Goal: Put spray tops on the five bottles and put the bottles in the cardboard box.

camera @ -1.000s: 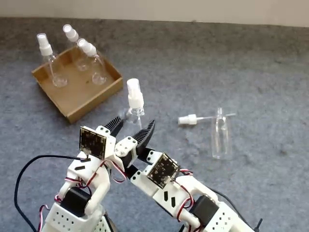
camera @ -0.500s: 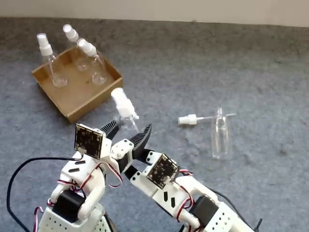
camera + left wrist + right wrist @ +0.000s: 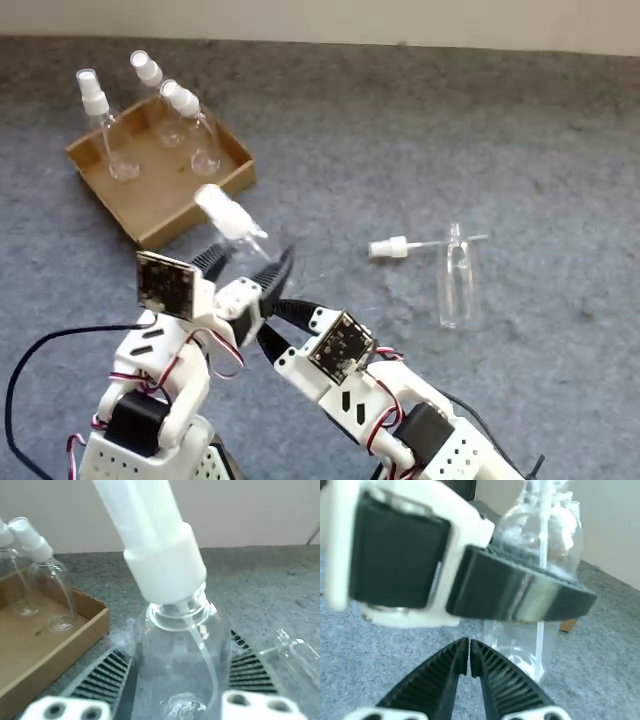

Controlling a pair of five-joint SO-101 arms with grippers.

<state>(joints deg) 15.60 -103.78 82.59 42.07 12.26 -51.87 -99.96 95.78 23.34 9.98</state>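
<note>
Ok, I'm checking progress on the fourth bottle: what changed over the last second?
The left gripper, shut on the capped bottle, carried it toward the cardboard box, and its top tipped over toward the box. The three boxed bottles, the loose spray top and the uncapped bottle stayed put.

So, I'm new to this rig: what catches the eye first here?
A capped bottle, tilted toward the cardboard box, is clamped in the left arm's jaws close to the box's front wall. Three capped bottles stand in the box. To the right, an open bottle lies on the carpet, a loose spray top by its neck.
</note>
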